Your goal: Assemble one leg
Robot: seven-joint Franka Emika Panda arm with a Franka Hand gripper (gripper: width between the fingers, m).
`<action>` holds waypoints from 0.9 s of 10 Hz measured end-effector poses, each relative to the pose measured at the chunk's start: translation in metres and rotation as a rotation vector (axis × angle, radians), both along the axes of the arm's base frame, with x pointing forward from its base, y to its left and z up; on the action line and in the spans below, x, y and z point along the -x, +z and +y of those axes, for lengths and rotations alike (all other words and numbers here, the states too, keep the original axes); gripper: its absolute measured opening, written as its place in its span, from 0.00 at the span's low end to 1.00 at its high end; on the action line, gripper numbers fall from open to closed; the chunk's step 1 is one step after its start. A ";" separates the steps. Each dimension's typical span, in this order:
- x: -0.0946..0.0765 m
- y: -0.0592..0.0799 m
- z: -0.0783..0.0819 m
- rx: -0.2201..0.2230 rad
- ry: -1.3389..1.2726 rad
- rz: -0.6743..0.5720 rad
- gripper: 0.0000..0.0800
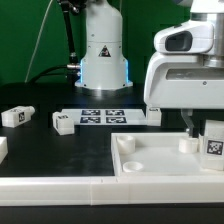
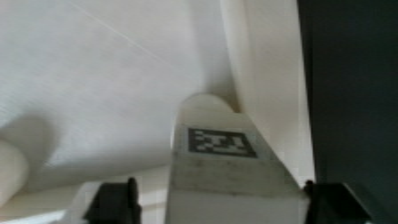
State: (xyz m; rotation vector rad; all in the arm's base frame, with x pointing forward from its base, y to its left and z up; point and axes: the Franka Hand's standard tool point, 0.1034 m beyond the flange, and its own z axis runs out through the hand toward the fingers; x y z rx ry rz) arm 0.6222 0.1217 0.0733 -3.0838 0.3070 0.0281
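Note:
A leg (image 1: 213, 141), a small white block with a black-and-white tag, stands upright at the near right corner of the large white panel (image 1: 150, 172) on the exterior view's right. My gripper (image 1: 207, 128) hangs over it. In the wrist view the leg (image 2: 228, 150) sits between my two fingers (image 2: 119, 202), with a thin gap on the left side only, so the jaws are open around it. The panel's white surface (image 2: 107, 80) fills the wrist view behind it. One finger (image 1: 188, 127) shows in the exterior view and the other is cut off by the frame.
Two loose legs (image 1: 17, 115) (image 1: 62, 122) lie on the black table at the exterior view's left, and another white part (image 1: 3, 148) is at the left edge. The marker board (image 1: 100, 116) lies before the robot base (image 1: 103, 60).

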 end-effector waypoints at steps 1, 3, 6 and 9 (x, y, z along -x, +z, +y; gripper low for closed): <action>0.000 0.000 -0.001 0.001 0.000 0.000 0.36; 0.000 0.000 -0.001 0.001 -0.045 0.002 0.36; -0.001 -0.001 -0.001 -0.002 -0.166 -0.001 0.36; -0.001 -0.001 0.000 -0.008 -0.505 0.005 0.36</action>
